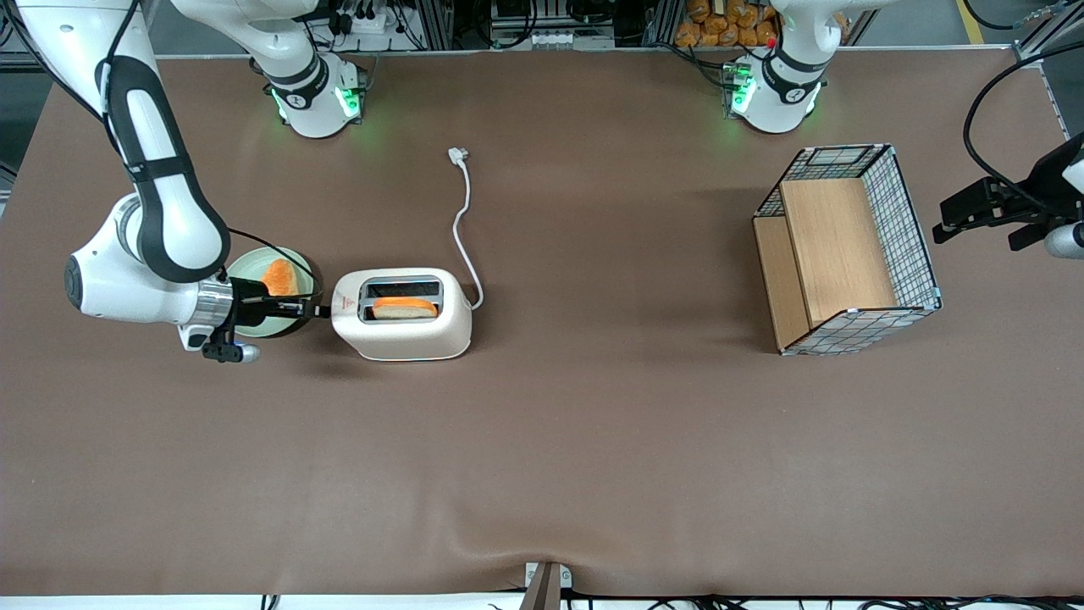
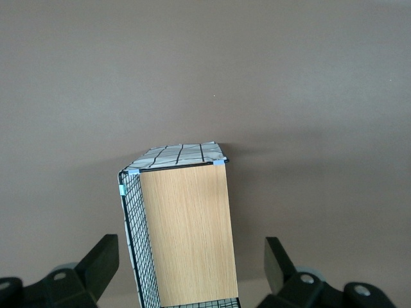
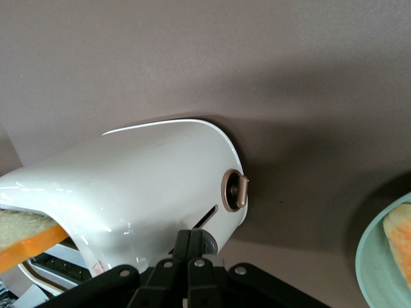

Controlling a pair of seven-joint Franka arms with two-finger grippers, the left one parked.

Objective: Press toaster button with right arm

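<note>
The slim black two-finger gripper (image 1: 317, 311) on the white jointed right arm (image 1: 161, 203) had its fingers pressed together, holding nothing, tips against the narrow end of the cream-white rounded plastic toaster (image 1: 402, 326). The small copper-coloured toaster button (image 3: 207, 242) sat right at the fingertips. The toaster looked light and slick, likely to slide; pushing the button only seemed wise.

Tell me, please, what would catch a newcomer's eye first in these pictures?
Probably the cream toaster, with a slice of bread standing in the slot nearer the front camera. The right arm holds its hand, fingers shut, against the toaster's narrow end, above a green plate carrying another slice. Next comes the wire basket with wooden panels, toward the parked arm's end of the table.
</note>
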